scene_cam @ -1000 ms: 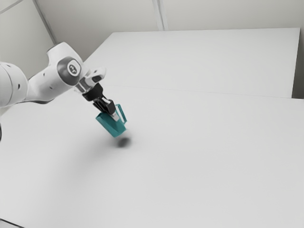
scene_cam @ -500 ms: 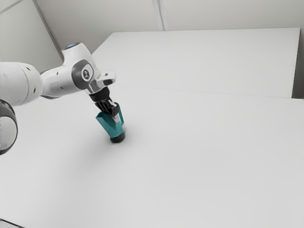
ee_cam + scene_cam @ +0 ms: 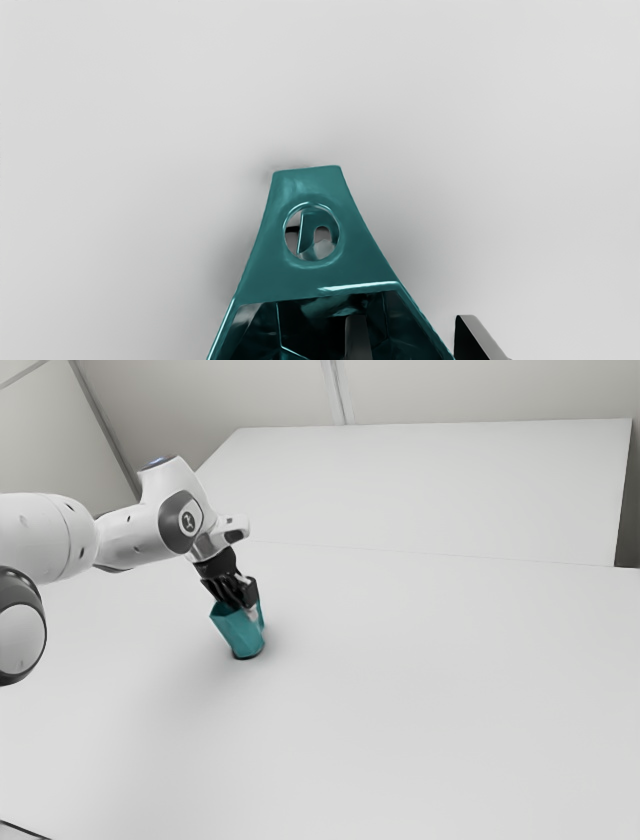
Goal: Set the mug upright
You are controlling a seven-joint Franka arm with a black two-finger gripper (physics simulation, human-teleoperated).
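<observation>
Toward the exterior view's left, on the pale, matte table (image 3: 420, 710), the teal mug (image 3: 238, 632) stands at a slant, its lower end by a small dark shadow at the tabletop and its mouth leaning toward our arm (image 3: 130, 538). We have our black gripper (image 3: 246, 606) down at the mug's rim; we cannot tell whether it is open or shut, nor whether it grips the mug.

Seen from our hand, the mug is glossy and hard-looking, with an angular, straight-edged mouth and bright streaks along the rim. Its inside is dark, with flat faces meeting at crisp creases. From one side of the mouth juts the handle (image 3: 310, 187), a broad, smooth piece that narrows to a blunt, squared end, pierced by a round hole with a softly bevelled lip. Through that hole we see more curved teal.

Our arm is smooth, white and rounded, with dark grey bands at its joints. The table has an even, plain finish, and a soft grey shadow spreads over it around the mug.
</observation>
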